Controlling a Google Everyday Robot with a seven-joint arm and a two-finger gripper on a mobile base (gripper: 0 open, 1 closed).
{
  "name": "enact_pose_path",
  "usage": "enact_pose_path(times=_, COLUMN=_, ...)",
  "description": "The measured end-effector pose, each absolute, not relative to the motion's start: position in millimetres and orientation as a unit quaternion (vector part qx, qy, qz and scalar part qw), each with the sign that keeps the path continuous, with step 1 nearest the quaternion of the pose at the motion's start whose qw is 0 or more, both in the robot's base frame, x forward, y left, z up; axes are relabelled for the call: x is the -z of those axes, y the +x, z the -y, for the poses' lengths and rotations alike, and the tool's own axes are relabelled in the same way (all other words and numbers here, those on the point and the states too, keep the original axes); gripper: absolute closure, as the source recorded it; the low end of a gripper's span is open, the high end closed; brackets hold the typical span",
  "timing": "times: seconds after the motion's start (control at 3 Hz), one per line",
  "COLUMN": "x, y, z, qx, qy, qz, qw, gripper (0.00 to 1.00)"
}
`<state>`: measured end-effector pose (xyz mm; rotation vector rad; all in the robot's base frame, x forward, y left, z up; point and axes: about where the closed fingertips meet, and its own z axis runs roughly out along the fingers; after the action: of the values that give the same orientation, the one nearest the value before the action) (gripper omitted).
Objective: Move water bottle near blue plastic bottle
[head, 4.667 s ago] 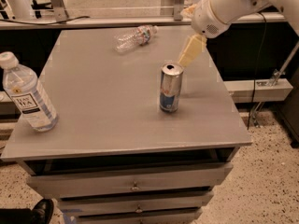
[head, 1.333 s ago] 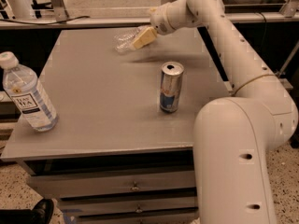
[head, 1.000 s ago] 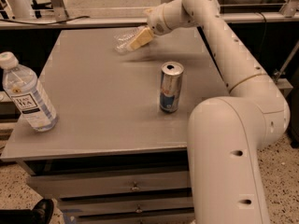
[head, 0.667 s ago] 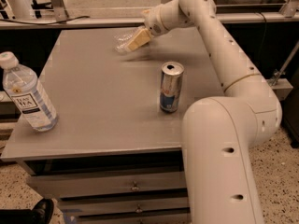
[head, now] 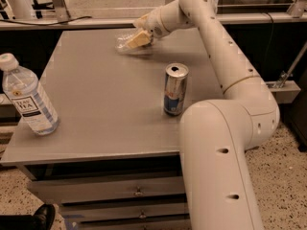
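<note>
The water bottle (head: 123,46) is a small clear ribbed bottle lying on its side at the far middle of the grey table (head: 105,109). My gripper (head: 137,38) is right on it and covers most of it from the right. The blue plastic bottle (head: 29,99), pale bluish with a white cap and a white label, stands upright at the table's left edge, far from the water bottle.
A silver-and-blue drink can (head: 175,89) stands upright in the middle right of the table, between my arm's base and the water bottle. The table has drawers (head: 134,190) below its front edge. A railing runs behind the table.
My gripper has come from above the can, across to the far side of the table, and down onto the lying water bottle. The water bottle has turned a little; the blue plastic bottle and the can have not moved.
</note>
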<state>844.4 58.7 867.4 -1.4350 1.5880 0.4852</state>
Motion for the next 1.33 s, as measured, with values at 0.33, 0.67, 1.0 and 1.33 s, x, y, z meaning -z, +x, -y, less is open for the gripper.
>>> enact_pose_path(times=0.33, x=-866.8, y=837.9, z=-56.6, qx=-0.197, qy=-0.591, qz=-0.643, qw=0.446, gripper=0.64)
enact_pose_path(times=0.67, x=-869.3, y=829.8, z=-46.3, qx=-0.189, qy=-0.599, qz=-0.645, qw=0.434, gripper=0.86)
enact_pose_path(times=1.0, x=-870.8, y=828.4, z=-44.0, qx=-0.187, qy=-0.602, qz=-0.645, qw=0.432, gripper=1.0)
enact_pose_path(times=1.33, x=-871.6, y=828.4, z=-43.9, qx=-0.187, qy=-0.602, qz=-0.645, qw=0.432, gripper=1.0)
